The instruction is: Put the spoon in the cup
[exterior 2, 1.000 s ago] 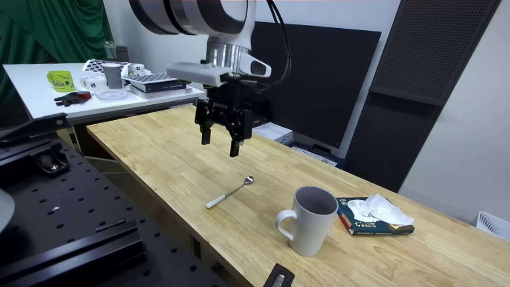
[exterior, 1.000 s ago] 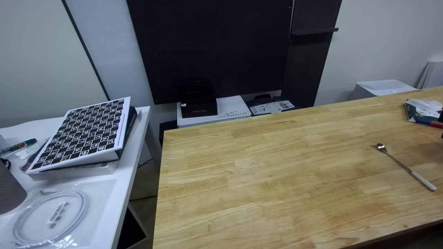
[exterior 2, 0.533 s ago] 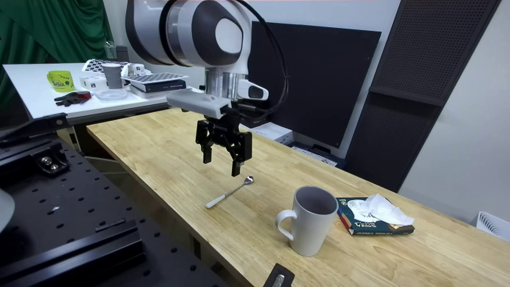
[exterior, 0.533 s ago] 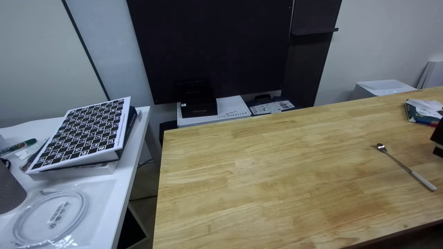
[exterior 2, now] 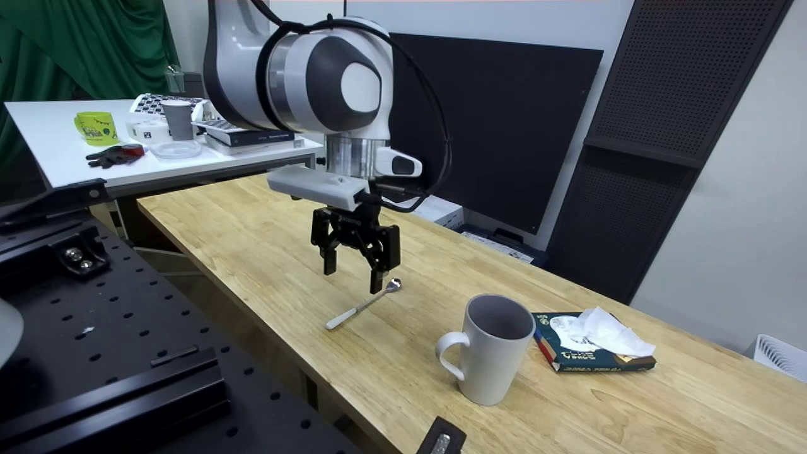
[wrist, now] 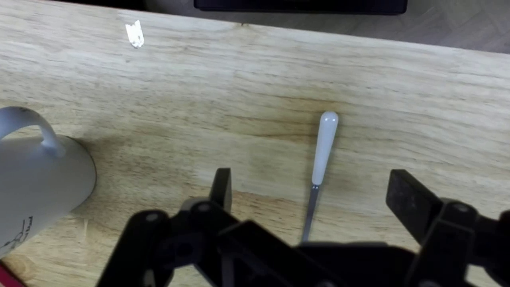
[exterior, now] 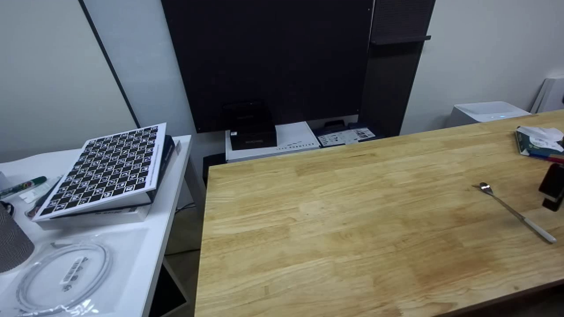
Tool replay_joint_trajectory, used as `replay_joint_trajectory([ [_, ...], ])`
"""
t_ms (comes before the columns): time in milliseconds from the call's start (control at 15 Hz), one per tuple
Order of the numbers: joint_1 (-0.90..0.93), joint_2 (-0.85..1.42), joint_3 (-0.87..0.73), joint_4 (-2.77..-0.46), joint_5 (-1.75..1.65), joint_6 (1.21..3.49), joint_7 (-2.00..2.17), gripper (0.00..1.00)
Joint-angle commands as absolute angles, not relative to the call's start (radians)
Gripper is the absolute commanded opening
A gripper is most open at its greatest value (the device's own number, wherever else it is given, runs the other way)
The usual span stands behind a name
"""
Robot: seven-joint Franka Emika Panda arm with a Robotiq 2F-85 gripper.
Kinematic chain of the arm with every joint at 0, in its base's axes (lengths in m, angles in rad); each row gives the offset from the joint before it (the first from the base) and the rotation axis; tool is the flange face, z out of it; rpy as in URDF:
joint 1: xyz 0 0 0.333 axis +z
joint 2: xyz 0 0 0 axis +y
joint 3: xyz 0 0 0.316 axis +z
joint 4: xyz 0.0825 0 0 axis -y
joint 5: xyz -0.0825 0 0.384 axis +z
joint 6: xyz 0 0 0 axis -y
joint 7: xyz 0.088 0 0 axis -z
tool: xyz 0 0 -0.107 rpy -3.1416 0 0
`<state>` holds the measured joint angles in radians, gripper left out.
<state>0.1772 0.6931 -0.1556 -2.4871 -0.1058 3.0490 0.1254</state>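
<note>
The spoon lies flat on the wooden table in both exterior views (exterior: 524, 218) (exterior 2: 372, 302). It has a white handle end, a thin metal shaft and a small metal bowl. The light grey cup (exterior 2: 492, 359) stands upright beside it, handle towards the spoon's side. My gripper (exterior 2: 353, 279) is open and empty, above the table over the spoon. In an exterior view only one finger (exterior: 553, 189) shows at the right edge. In the wrist view the spoon (wrist: 324, 147) runs between the open fingers (wrist: 310, 177), its bowl hidden by the gripper. The cup (wrist: 44, 171) is at the left.
A green box (exterior 2: 567, 359) with a white tissue lies beyond the cup. The table's edge (wrist: 299, 34) is near the handle end. A black perforated platform (exterior 2: 189, 302) runs alongside, and a dark clamp-like part (exterior 2: 441, 438) is near the cup.
My gripper has come down towards the table and the spoon, staying open. The spoon, the cup and the box have not moved.
</note>
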Motion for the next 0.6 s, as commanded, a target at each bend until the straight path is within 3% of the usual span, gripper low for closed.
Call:
replay_joint_trajectory([
  [0,0.182,0.697,-0.157,-2.483,-0.084,3.047,0.107,1.00],
  [533,0.183,0.715,-0.158,-2.473,-0.077,3.072,0.109,1.00],
])
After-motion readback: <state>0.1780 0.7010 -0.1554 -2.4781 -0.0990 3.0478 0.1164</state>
